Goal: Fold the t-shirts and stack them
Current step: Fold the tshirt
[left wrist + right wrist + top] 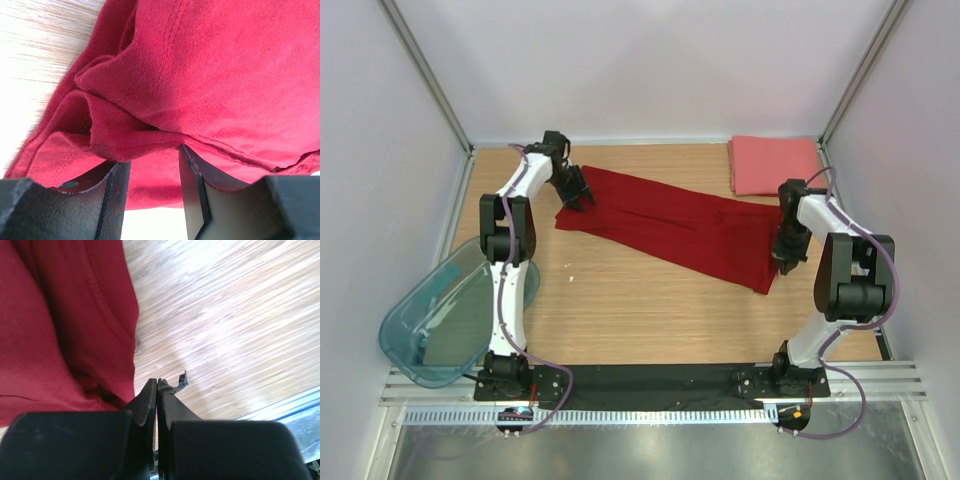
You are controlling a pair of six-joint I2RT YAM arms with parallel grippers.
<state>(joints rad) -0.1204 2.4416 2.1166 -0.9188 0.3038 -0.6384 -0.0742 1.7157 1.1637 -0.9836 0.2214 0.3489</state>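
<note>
left pincer (152, 161): jaws held apart, set astride a bunched fold of the dark red shirt (670, 225) | right pincer (157, 382): jaws pressed together just beside that shirt's hem, grip on it cannot be told | salmon-pink folded shirt (775, 165): laid beyond the right pincer, apart from it

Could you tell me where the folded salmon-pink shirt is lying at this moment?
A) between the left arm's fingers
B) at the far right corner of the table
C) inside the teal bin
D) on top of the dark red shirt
B: in the top view the salmon-pink shirt lies flat as a folded rectangle at the far right corner of the table, while the dark red shirt is spread across the middle.
</note>
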